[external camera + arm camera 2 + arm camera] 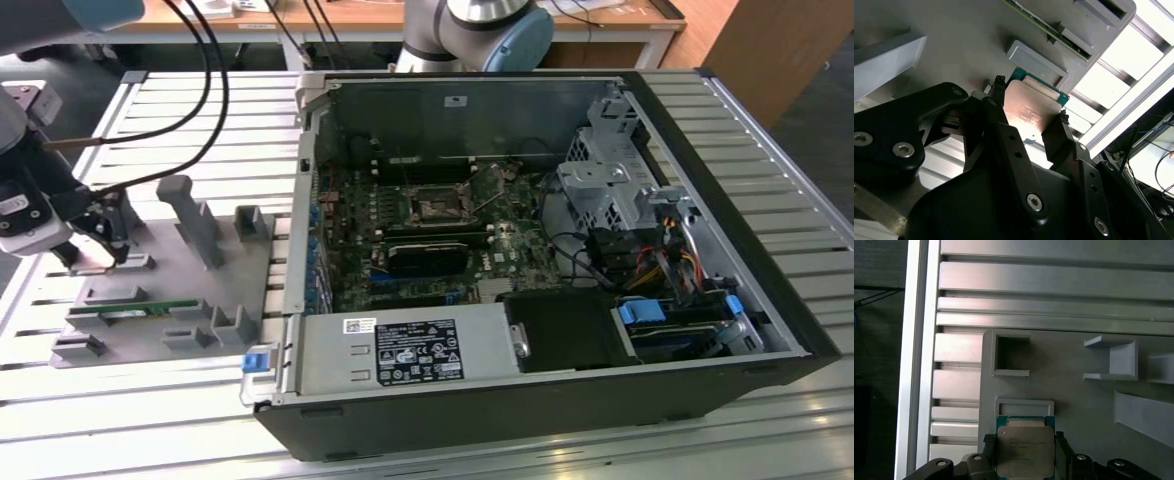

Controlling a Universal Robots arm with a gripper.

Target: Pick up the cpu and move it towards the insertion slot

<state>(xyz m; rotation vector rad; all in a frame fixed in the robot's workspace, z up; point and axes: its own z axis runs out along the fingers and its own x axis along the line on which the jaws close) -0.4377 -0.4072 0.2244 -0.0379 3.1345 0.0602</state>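
From close by, the exterior view takes in part of the bench. The gripper point(104, 238) is low over a grey fixture plate point(174, 262) at that view's left. An open computer case point(534, 415) lies right beside it on the slatted table point(200, 100). Inside the case, the insertion slot point(438, 207) sits in the middle of the green board. A narrow green memory stick point(123, 310) lies in a holder near the plate's front edge.

Both wrist views show close up what that view does not. The cpu point(1031, 112) point(1025, 452) sits squarely between the two black fingers point(1056, 137), shiny face toward the cameras. One finger presses against each of two opposite edges, so the jaws look clamped on the chip. Just beyond its far edge is a raised grey frame point(1024, 406) on the plate. I cannot tell whether the chip rests on the plate or is lifted clear.
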